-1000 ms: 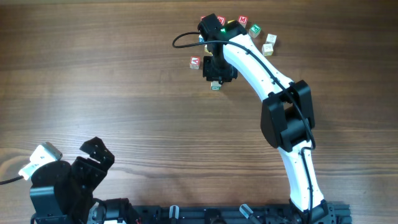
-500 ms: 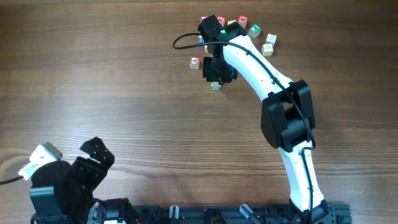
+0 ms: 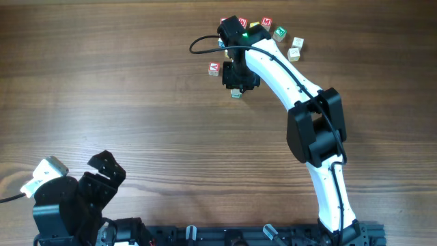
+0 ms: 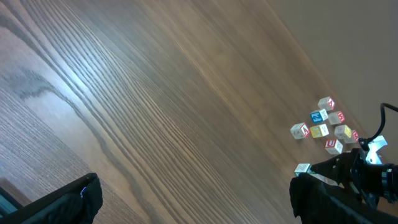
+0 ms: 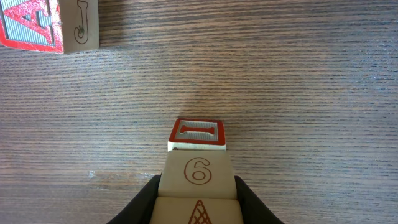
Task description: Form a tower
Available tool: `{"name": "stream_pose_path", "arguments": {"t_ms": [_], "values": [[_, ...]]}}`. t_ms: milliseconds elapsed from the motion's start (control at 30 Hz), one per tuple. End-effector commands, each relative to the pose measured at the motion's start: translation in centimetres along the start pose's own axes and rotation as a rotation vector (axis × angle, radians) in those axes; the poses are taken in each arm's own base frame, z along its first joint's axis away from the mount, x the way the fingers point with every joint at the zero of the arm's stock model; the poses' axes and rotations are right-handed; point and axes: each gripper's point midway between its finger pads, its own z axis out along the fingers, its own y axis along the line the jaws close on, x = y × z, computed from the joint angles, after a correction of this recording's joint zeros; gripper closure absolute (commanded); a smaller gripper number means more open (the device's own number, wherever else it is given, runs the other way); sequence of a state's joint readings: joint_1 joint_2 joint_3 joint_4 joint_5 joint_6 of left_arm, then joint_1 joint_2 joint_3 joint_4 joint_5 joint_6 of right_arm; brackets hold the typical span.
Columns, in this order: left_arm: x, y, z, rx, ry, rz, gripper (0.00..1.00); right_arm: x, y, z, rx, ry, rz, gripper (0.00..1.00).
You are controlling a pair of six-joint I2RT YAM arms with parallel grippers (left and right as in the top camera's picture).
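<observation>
Wooden tower (image 5: 198,171) is at the placing step, right gripper (image 5: 196,202) clenched on one cube, left gripper (image 4: 194,186) spread; gentle release seems next.

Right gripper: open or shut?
Shut on one cube: the right gripper clamps both sides of it in the wrist view.

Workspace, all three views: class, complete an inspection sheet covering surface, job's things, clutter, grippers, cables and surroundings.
Surface: wood-grain table, no spills seen.
Job's things: tower, one cube in the right gripper, another below it, not held; whether the held cube rests on the other cannot be told.
Clutter: loose cubes clustered at the far side; one red-marked cube apart, near the tower.
Grippers: left gripper open, empty; right gripper shut on one cube.
Cables: black cable looping by the right wrist.
Surroundings: dark rail along the near edge.
</observation>
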State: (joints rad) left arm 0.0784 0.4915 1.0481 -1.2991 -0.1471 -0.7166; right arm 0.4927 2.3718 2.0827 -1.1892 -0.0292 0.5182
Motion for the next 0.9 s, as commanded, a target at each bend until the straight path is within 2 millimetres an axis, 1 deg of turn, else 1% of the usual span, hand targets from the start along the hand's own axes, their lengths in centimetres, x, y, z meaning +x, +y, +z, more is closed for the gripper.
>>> {"name": "stream_pose_path", "arguments": {"t_ms": [0,300,333,467,533,767,833,867], "values": [[0.15,-0.13,-0.06,0.011,0.006,0.000,0.00,0.12,0.27,-0.68,-0.025,-0.003,-0.014,0.95],[0.15,-0.13,-0.06,0.011,0.006,0.000,0.00,0.16,0.26,-0.70,-0.024,-0.001,-0.020,0.74],[0.15,-0.13,-0.06,0.011,0.006,0.000,0.00,0.11,0.28,-0.73,-0.025,-0.003,-0.020,0.70],[0.15,-0.13,-0.06,0.011,0.006,0.000,0.00,-0.14,0.43,-0.90,-0.031,-0.014,-0.022,0.60],[0.15,-0.13,-0.06,0.011,0.006,0.000,0.00,-0.13,0.50,-0.93,-0.035,-0.013,-0.023,0.57],[0.15,-0.13,-0.06,0.011,0.006,0.000,0.00,-0.39,0.87,-1.01,-0.053,-0.023,-0.026,0.42],[0.15,-0.13,-0.06,0.011,0.006,0.000,0.00,-0.48,1.01,-1.26,-0.060,-0.029,-0.029,0.32],[0.16,-0.13,-0.05,0.011,0.006,0.000,0.00,-0.61,1.10,-1.51,-0.065,-0.037,-0.042,0.23]]}}
